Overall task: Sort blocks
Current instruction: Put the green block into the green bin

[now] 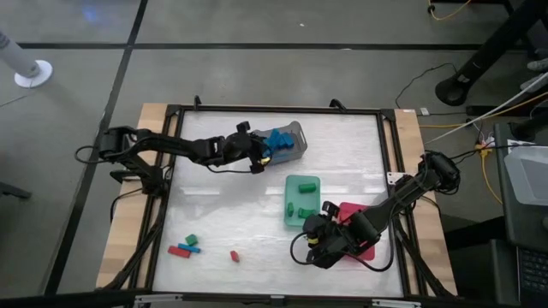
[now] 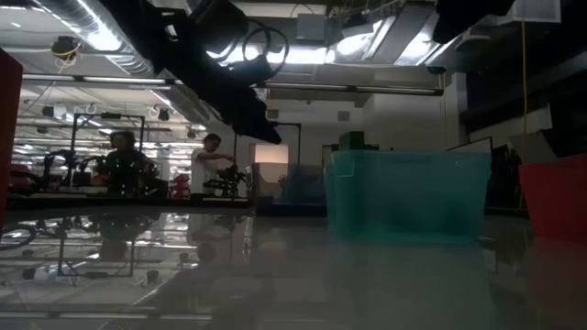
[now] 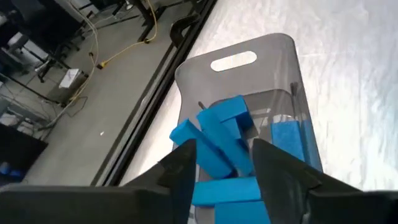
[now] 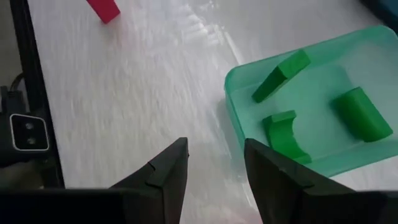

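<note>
Left pincer [image 3: 224, 171] open above blue blocks [image 3: 227, 134] in grey basket [image 3: 249, 62]; right pincer [image 4: 214, 165] open near green tray [image 4: 236, 112].

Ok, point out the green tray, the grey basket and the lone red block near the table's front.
green tray [image 1: 302, 183]: high view, bare floor near its far end.
grey basket [image 3: 235, 61]: left wrist view, wall by the handle slot.
red block [image 1: 234, 255]: high view, its middle.

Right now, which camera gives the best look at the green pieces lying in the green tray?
The right wrist view: three green blocks fill it inside the translucent green plastic tray. From the high view they are tiny dark specks; the low view shows just the tray's wall and a green block poking above its rim; the left wrist view misses them.
</note>
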`<act>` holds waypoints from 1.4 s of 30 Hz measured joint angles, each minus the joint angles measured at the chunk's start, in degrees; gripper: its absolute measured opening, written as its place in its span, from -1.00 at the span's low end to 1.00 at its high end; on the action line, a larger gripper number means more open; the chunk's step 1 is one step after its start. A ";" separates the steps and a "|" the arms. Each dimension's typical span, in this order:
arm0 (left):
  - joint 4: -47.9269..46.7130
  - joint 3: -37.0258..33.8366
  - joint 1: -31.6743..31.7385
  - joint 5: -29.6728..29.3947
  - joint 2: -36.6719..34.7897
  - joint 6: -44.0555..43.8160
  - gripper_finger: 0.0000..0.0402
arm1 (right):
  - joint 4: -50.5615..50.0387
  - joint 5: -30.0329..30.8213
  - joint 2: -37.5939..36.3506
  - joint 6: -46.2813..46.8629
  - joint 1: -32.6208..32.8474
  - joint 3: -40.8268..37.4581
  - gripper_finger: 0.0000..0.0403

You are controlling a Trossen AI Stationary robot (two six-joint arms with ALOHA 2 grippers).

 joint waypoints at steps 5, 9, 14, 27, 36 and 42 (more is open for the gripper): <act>-2.23 0.00 -1.89 -0.15 -2.63 -3.08 -0.14 | 0.10 0.23 0.44 -0.13 0.00 -0.02 -0.20; -11.81 2.37 -5.34 0.00 -8.28 -8.30 -0.12 | 0.01 0.23 0.83 -0.22 0.00 -0.02 -0.20; -30.32 5.88 -11.28 3.85 -16.98 -19.44 -0.12 | 0.14 0.74 1.78 -0.26 0.00 0.00 -0.20; -63.57 1.90 -36.16 30.22 -28.60 -52.41 -0.12 | 0.06 -1.10 8.32 -0.30 0.00 0.00 -0.20; -58.18 -4.42 -49.57 27.13 -27.19 -59.02 -0.12 | 2.33 -5.42 10.44 -0.28 0.00 -0.02 -0.20; -59.38 -6.11 -52.89 25.41 -23.71 -76.24 -0.12 | 5.40 -5.43 10.44 -0.28 0.00 -0.01 -0.20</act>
